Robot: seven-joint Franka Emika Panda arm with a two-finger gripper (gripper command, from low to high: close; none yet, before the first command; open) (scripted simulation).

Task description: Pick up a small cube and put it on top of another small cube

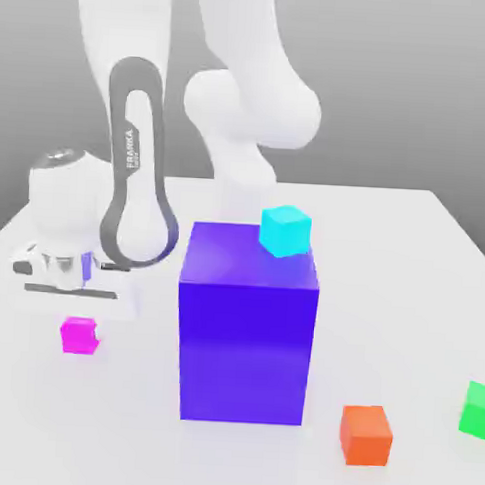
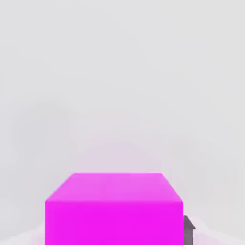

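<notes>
The small cube (image 1: 79, 335), bright magenta, rests on the white table at the exterior view's left. My gripper (image 1: 80, 320) comes down on it from the white hand just above, and its jaws are shut on the cube's sides. In the hand view the small cube (image 2: 114, 210) looms close, with one dark fingertip (image 2: 189, 229) pressed against its side. The other small cube (image 1: 478, 409), bright green, sits far off at the exterior view's right edge, partly cut off by the frame.
A big blue-violet block (image 1: 247, 322) stands in the middle of the table (image 1: 426, 256), between the two small cubes. A cyan cube (image 1: 285, 231) sits on its top back corner. An orange cube (image 1: 366, 434) lies near the front right.
</notes>
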